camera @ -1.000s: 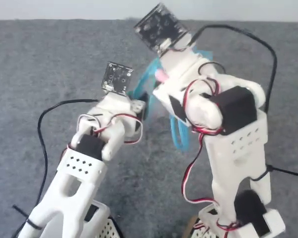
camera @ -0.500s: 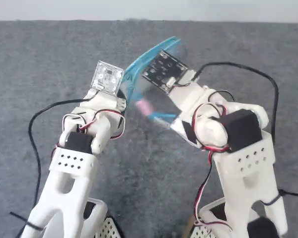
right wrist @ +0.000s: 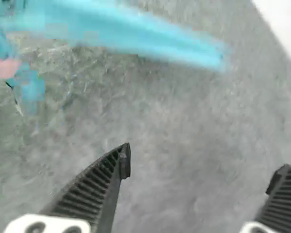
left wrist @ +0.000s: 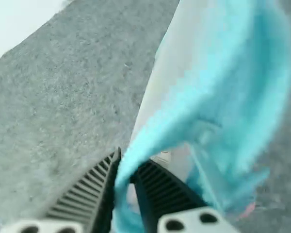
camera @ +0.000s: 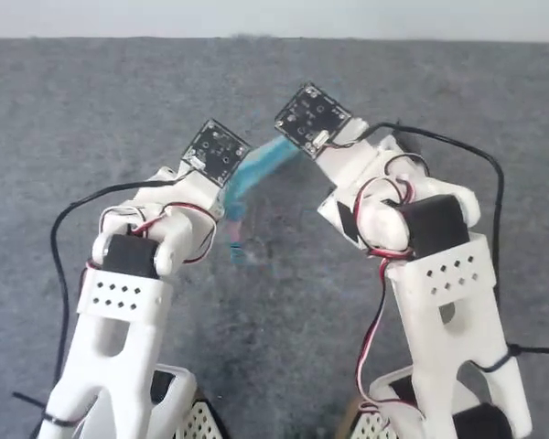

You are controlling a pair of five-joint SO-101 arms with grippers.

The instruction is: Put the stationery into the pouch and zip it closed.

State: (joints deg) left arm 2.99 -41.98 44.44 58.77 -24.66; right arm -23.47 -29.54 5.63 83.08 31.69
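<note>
The pouch [camera: 254,174] is edged in turquoise, its body left clear. A pink item [left wrist: 249,209] is seen by it at the lower right of the left wrist view. The table [camera: 91,101] is covered in mottled grey. Ribbed black is worn by the left gripper [left wrist: 126,167] and right gripper [right wrist: 203,162].

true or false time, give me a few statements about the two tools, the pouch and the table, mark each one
1. The left tool is shut on the blue edge of the pouch. True.
2. The right tool is clamped on the pouch too. False: it is open and holds nothing, with the pouch lying beyond it.
3. In the high view the pouch sits between the two arms. True.
4. The table is bare pale wood. False: its surface is grey and looks like carpet.
</note>
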